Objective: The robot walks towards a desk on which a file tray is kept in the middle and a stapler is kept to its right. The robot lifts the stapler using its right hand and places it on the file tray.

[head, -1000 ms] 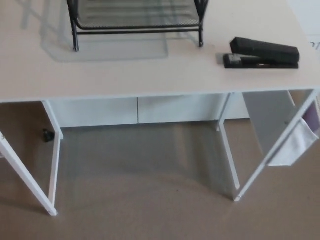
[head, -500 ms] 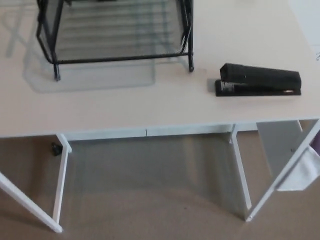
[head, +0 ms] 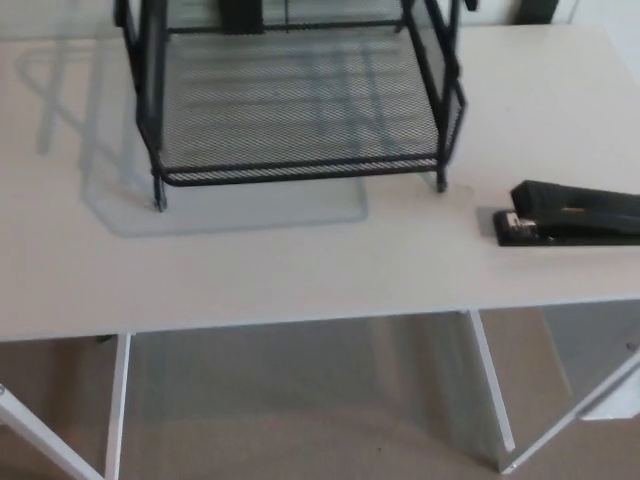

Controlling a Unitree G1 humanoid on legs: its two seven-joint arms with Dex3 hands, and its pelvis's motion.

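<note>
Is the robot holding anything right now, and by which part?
Nothing visibly held; neither hand is in view. The stapler lies on the desk, right of the file tray.

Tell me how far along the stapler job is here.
The desk fills the view, so the walk-up looks roughly done. Nothing is in hand: neither robot hand shows, and the stapler lies on the desk to the right of the file tray. Reaching, lifting and placing all remain.

White desk (head: pixel 300 270) bears file tray (head: pixel 300 100); stapler (head: pixel 570 215) beside.
</note>
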